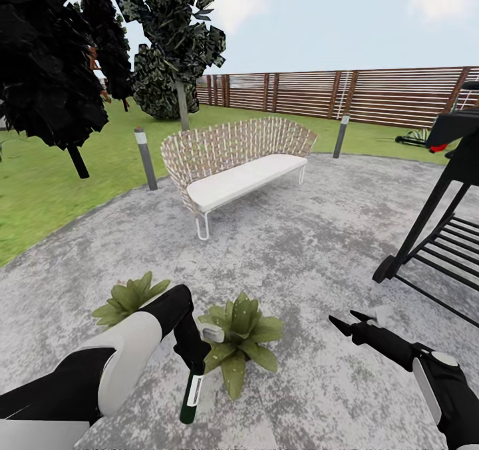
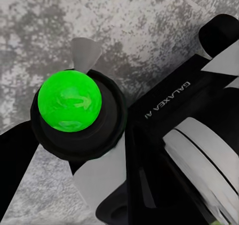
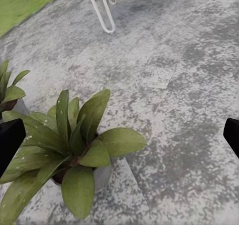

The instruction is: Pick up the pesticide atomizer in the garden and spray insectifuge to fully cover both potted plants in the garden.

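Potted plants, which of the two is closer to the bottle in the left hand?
The plant nearer the view's middle, whose leaves lie right beside the atomizer held in the left gripper. The other plant sits behind the left forearm.

The left wrist view shows the top of the pesticide atomizer (image 1: 191, 397), a green ball. The left arm covers part of the left potted plant (image 1: 128, 300), and both plants' pots are mostly hidden under their leaves. The black grill (image 1: 444, 204) is cut off by the head view's right edge. The right gripper (image 1: 349, 322) has dark fingertips too small to judge.
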Available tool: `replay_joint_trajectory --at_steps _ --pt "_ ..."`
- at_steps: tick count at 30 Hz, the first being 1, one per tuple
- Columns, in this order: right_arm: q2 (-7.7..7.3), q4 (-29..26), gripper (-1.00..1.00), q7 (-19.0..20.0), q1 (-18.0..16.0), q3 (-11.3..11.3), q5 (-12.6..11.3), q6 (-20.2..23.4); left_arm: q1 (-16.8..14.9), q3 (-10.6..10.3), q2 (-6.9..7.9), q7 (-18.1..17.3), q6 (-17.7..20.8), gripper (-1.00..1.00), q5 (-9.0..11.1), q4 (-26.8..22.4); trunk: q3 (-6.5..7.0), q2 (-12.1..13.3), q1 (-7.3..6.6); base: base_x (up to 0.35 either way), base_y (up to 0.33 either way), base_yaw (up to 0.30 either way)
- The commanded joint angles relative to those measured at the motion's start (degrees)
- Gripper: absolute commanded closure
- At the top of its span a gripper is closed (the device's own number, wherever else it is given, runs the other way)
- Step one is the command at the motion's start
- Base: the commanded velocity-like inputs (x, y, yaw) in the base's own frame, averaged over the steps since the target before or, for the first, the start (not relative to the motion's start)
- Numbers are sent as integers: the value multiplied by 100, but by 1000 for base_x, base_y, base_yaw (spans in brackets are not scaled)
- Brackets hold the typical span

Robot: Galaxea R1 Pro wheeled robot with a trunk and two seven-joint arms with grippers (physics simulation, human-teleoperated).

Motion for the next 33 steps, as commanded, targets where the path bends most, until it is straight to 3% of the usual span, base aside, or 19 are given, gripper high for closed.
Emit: replay_joint_trajectory --at_steps 1,27,33 --pt "2 -2 -100 23 -3 -7 -42 56 -2 50 -5 -36 51 100 -55 -8 -24 -44 21 0 0 0" --pt "0 -23 -100 32 -3 -7 -42 66 -93 94 -53 -83 69 100 19 10 -519 -1087 592 0 0 0" --pt "0 -21 -100 32 -3 -7 -42 66 -58 102 -40 -77 69 100 17 47 -521 -1087 592 0 0 0"
